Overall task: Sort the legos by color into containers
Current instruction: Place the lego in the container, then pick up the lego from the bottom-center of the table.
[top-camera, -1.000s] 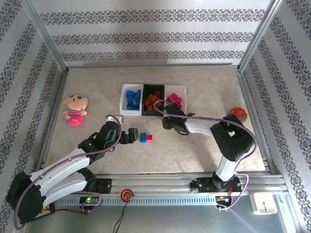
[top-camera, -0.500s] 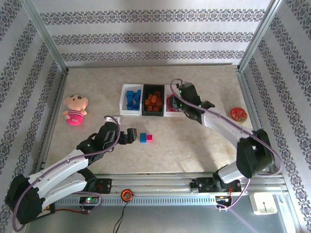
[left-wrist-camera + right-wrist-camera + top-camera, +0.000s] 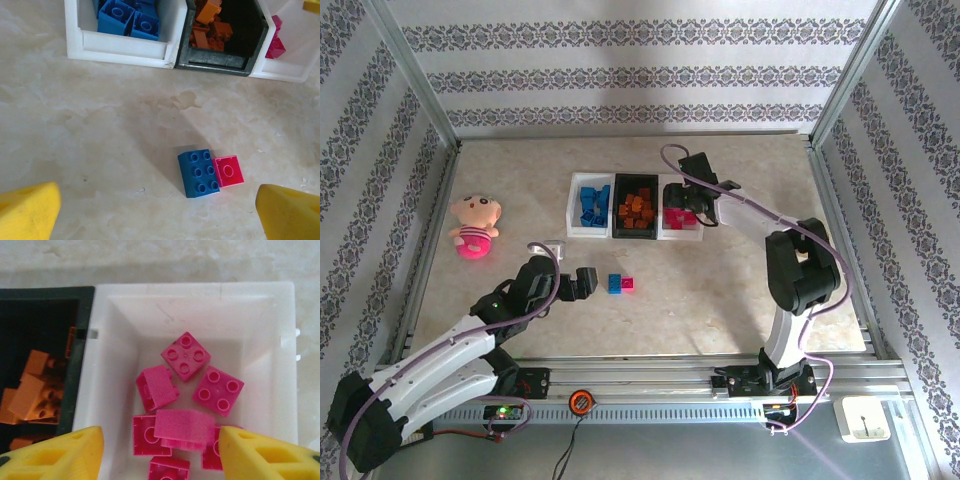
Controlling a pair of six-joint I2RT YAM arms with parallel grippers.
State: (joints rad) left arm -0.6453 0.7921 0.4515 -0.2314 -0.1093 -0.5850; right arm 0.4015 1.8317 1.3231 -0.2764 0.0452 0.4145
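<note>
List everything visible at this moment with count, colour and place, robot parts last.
Trays: three, side by side past mid-table: left white tray, black tray, right white tray.
Blue legos: several, in the left white tray.
Orange legos: several, in the black tray.
Pink legos: about seven, in the right white tray.
Loose blue lego: one, on the table before the trays.
Loose pink lego: one, touching the blue one's right side.
Plush doll: one, pink, table's left.
Left gripper: one, open, near the loose legos.
Right gripper: one, open, over the right white tray.
</note>
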